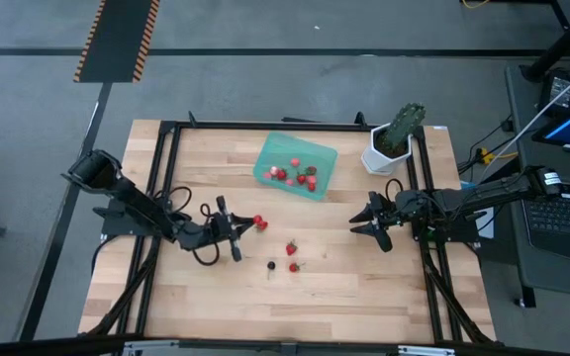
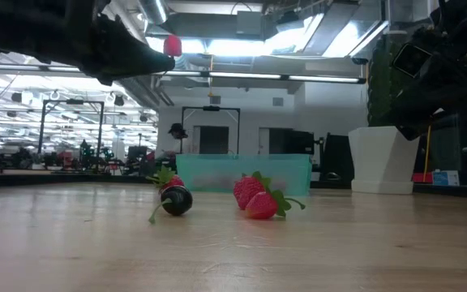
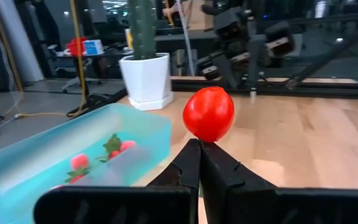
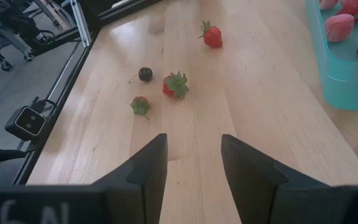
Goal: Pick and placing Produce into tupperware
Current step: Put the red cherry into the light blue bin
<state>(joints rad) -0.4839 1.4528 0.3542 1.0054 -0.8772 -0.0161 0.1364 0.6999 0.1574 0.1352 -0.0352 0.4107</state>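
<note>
The teal tupperware (image 1: pixel 295 165) stands at the far middle of the table with several red and pale berries inside. My left gripper (image 1: pixel 248 225) is left of centre, shut on a round red piece of produce (image 1: pixel 259 222), (image 3: pixel 209 114), near and left of the tupperware (image 3: pixel 73 162). A dark berry (image 4: pixel 145 74) and a few strawberries (image 4: pixel 176 84) lie loose on the wood in front of it. My right gripper (image 1: pixel 362 222) hovers open at the right with nothing between its fingers (image 4: pixel 194 158). My left gripper pinches the red piece by its lower end (image 3: pixel 205 138) between the very tips of its two fingers (image 3: pixel 191 162). The fingers lie level and come from the table's left. The piece stands out beyond the tips, lifted well clear of the table (image 2: pixel 171 45).
A green cactus in a white pot (image 1: pixel 392 143) stands at the far right corner, just right of the tupperware. Black frame rails (image 1: pixel 166 178) run along the table's left, right and far sides. Bare wood lies toward the near edge.
</note>
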